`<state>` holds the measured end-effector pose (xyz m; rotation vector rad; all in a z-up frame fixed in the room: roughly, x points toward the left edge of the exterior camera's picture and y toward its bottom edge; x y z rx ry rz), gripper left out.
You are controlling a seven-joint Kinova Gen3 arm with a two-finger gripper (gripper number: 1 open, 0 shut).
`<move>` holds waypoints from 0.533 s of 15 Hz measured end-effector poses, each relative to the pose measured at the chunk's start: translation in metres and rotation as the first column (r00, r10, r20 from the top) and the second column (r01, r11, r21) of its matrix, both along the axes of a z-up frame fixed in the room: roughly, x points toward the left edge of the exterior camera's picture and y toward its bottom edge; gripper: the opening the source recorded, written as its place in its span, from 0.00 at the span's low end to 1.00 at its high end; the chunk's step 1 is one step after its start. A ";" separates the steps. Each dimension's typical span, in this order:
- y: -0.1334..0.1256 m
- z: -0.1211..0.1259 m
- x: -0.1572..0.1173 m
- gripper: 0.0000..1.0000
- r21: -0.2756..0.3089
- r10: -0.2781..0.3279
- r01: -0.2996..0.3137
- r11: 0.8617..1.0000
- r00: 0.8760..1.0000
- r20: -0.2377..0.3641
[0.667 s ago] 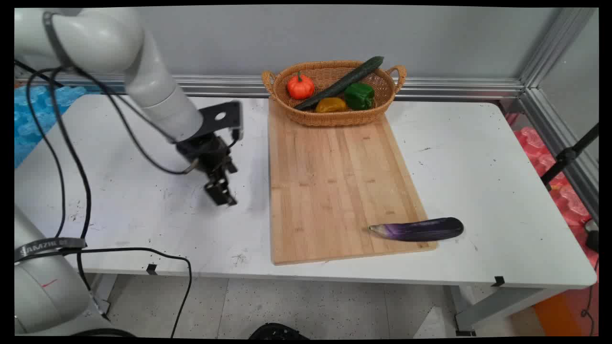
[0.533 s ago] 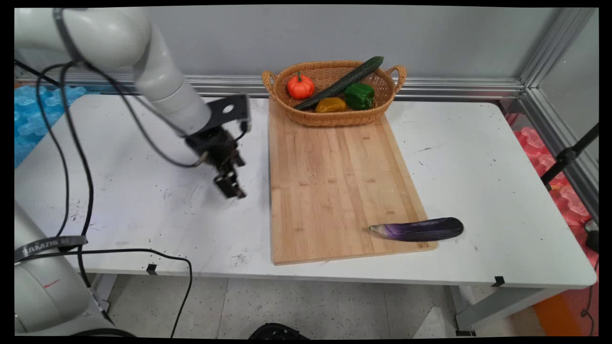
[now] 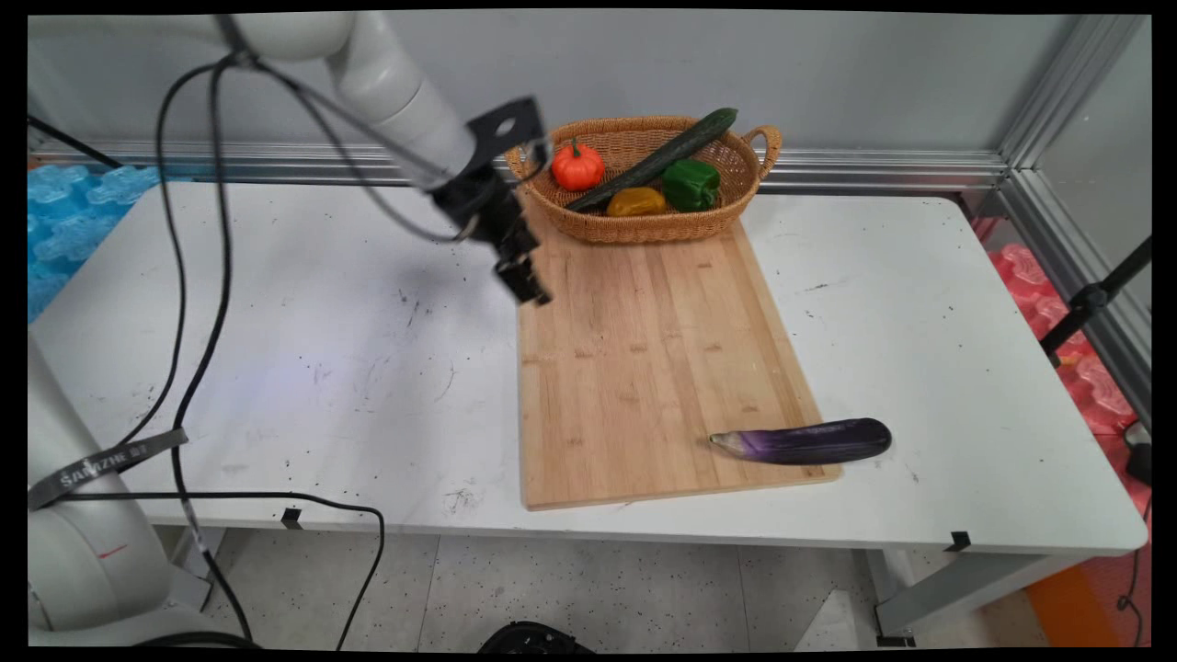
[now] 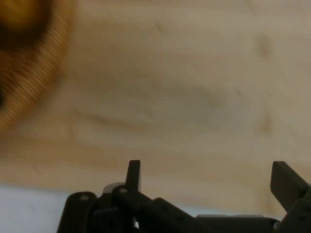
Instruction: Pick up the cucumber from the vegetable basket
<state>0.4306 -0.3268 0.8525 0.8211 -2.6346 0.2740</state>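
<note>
The gripper (image 3: 531,292) hangs over the left edge of the cutting board (image 3: 644,368), its fingers (image 4: 133,174) spread apart (holding nothing). Just beside it stands the wicker basket (image 3: 644,225) of vegetables.

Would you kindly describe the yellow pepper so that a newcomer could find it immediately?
Start at the wooden cutting board and follow it to the wicker basket at its far end. The yellow pepper lies at the basket's front, beneath the cucumber, left of the green pepper: the only yellow vegetable.

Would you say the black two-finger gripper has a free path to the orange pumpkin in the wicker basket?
Probably yes: the open gripper hangs empty by the basket, and the pumpkin lies uncovered on top.
</note>
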 end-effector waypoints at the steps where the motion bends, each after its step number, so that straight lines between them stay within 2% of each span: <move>1: -0.009 0.003 -0.002 1.00 -0.013 0.005 -0.005 1.000 1.000 -0.010; 5: -0.052 0.019 -0.008 1.00 -0.079 0.028 -0.033 0.996 0.998 -0.056; 8: -0.095 0.027 -0.008 1.00 -0.136 0.050 -0.062 0.989 0.994 -0.094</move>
